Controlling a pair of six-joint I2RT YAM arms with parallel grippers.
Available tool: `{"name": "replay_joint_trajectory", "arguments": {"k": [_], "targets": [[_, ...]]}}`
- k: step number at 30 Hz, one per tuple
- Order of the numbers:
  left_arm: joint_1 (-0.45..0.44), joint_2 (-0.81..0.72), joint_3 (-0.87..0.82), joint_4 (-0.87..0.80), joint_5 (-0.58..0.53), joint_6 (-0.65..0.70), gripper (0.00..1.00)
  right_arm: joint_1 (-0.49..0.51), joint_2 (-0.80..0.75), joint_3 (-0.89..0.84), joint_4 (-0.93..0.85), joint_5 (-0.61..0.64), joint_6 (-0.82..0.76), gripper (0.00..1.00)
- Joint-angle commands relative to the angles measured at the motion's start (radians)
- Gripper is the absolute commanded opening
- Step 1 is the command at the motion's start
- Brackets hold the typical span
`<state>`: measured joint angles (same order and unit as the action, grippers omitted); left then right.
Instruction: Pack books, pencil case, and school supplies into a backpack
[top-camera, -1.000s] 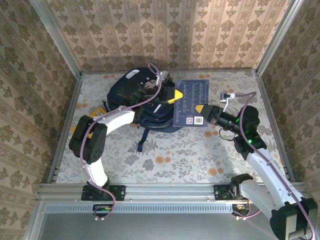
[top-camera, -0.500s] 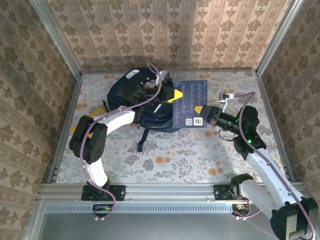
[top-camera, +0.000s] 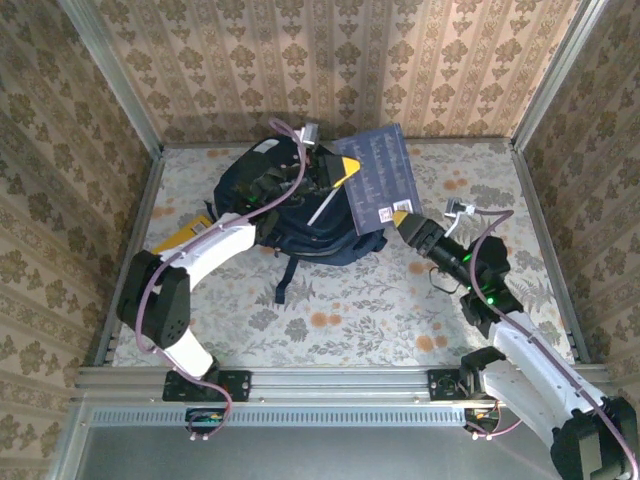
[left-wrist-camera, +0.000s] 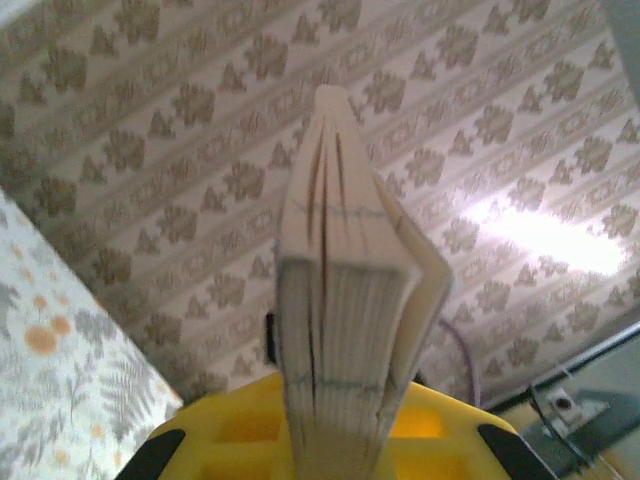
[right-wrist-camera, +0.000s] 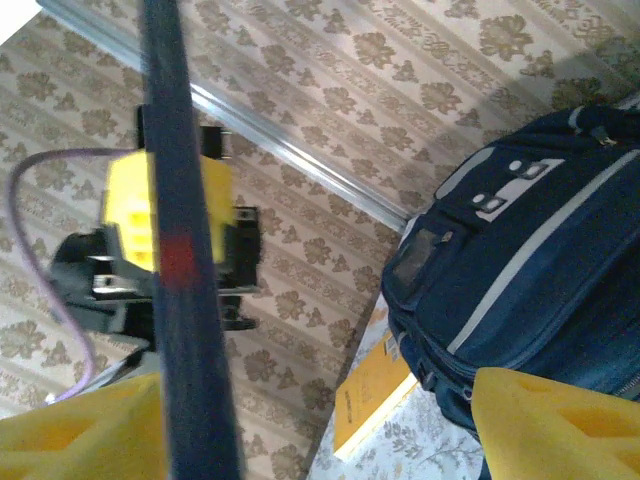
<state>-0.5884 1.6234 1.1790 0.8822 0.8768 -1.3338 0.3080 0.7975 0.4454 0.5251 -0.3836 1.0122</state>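
Top external showed left gripper (top-camera: 345, 172) clamping and right gripper (top-camera: 401, 216) open around the blue book (top-camera: 376, 175), seemingly light, stiff, best pinched at opposite edges.

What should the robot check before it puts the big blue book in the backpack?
1. Left gripper shut on the blue book: ok.
2. Right gripper shut on the book's near corner: no, still open.
3. Book lifted off the table and tilted: ok.
4. Backpack opening wide enough: cannot tell; the arm covers it.
5. Yellow book out of the way, beside the backpack: ok.
6. Book's edge lined up with the opening: cannot tell.
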Motion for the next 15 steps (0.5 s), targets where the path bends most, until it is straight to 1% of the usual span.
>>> {"name": "replay_joint_trajectory", "arguments": {"k": [1, 5, 8, 10, 15], "targets": [[-0.008, -0.026, 0.027, 0.098, -0.164, -0.014, 0.0, 0.048, 0.032, -0.008, 0.186, 0.157, 0.008, 0.8], [-0.014, 0.013, 0.015, 0.225, -0.219, -0.108, 0.0, 0.076, 0.104, -0.022, 0.343, 0.219, 0.075, 0.82], [-0.017, 0.027, -0.001, 0.259, -0.228, -0.13, 0.0, 0.096, 0.151, -0.014, 0.465, 0.256, 0.092, 0.83], [-0.022, 0.026, -0.017, 0.256, -0.266, -0.126, 0.0, 0.107, 0.175, 0.003, 0.502, 0.277, 0.093, 0.81], [-0.032, 0.023, -0.048, 0.237, -0.283, -0.112, 0.0, 0.116, 0.226, 0.05, 0.533, 0.317, 0.098, 0.78]]}}
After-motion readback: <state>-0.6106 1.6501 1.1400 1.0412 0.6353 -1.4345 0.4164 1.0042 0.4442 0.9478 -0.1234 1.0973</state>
